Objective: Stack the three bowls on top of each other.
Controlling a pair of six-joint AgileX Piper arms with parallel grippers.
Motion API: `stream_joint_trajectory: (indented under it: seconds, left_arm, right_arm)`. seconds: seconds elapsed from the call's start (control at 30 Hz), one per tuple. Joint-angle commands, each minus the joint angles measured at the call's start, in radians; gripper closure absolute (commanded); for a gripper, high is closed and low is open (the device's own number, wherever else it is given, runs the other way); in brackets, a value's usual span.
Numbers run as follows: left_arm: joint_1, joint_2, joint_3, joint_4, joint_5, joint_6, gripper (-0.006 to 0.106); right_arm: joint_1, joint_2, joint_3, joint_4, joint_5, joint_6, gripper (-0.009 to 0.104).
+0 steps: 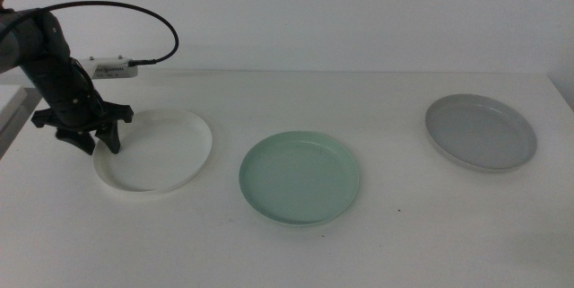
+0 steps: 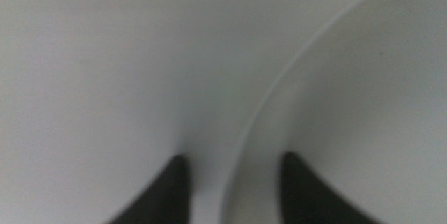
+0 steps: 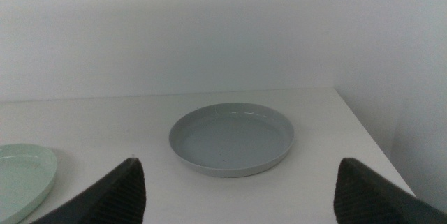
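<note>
The left gripper [image 2: 234, 189] straddles the white bowl's [image 2: 349, 105] rim, one of its fingers [image 2: 311, 196] inside, one over the bench [image 2: 91, 77].

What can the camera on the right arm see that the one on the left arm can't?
Only the right wrist view shows the grey bowl, an edge of the mint green bowl, and the wide-open right gripper. Only the left wrist view shows the white bowl, its rim between the open left gripper's jaws. Both show the white table.
</note>
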Motion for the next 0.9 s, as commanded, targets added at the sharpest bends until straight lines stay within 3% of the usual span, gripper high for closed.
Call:
stream_joint_trajectory:
  seconds: [0.0, 0.13, 0.4, 0.6, 0.7, 0.87]
  left_arm:
    - [0.001, 0.005, -0.003, -0.006, 0.016, 0.0, 0.069]
    - [0.001, 0.005, -0.003, -0.002, 0.013, -0.016, 0.102]
    - [0.01, -0.101, -0.003, -0.023, 0.011, -0.005, 0.102]
    - [0.004, -0.321, 0.094, -0.183, -0.015, 0.004, 0.102]
    - [-0.034, -0.403, 0.143, -0.248, -0.028, 0.013, 0.102]
    - [-0.172, -0.421, 0.146, -0.253, -0.027, -0.031, 0.102]
  right_arm:
    - [0.002, -0.004, 0.003, -0.006, -0.005, -0.008, 0.002]
    - [0.002, -0.004, 0.003, -0.006, -0.005, -0.008, 0.002]
    - [0.002, -0.004, 0.003, -0.006, -0.005, -0.008, 0.002]
    - [0.002, -0.004, 0.003, -0.006, -0.005, -0.008, 0.002]
    - [0.002, -0.004, 0.003, -0.006, -0.005, -0.008, 0.002]
    - [0.002, -0.004, 0.003, -0.006, -0.005, -0.008, 0.002]
